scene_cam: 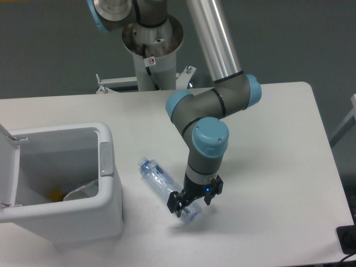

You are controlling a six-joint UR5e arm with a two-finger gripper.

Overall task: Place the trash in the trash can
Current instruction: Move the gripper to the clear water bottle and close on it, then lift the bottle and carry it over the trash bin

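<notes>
Currently the pincer [191, 203] is coming down a little above the bench [278, 139], fingers spread and straddling the bottom end of the bottle [167, 189]; can't tell if they touch it. Bottle lies flat on the bench, blue cap toward 10 o'clock, just beside the trash can [105, 217], at its 3 o'clock. Can's lid is open, with a clear wrapper [83, 190] inside.

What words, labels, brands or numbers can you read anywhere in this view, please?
None can be read.
The bottle carries a label, but its print is too blurred.
A small red-and-white sticker on the robot's base column is too small to read.
</notes>
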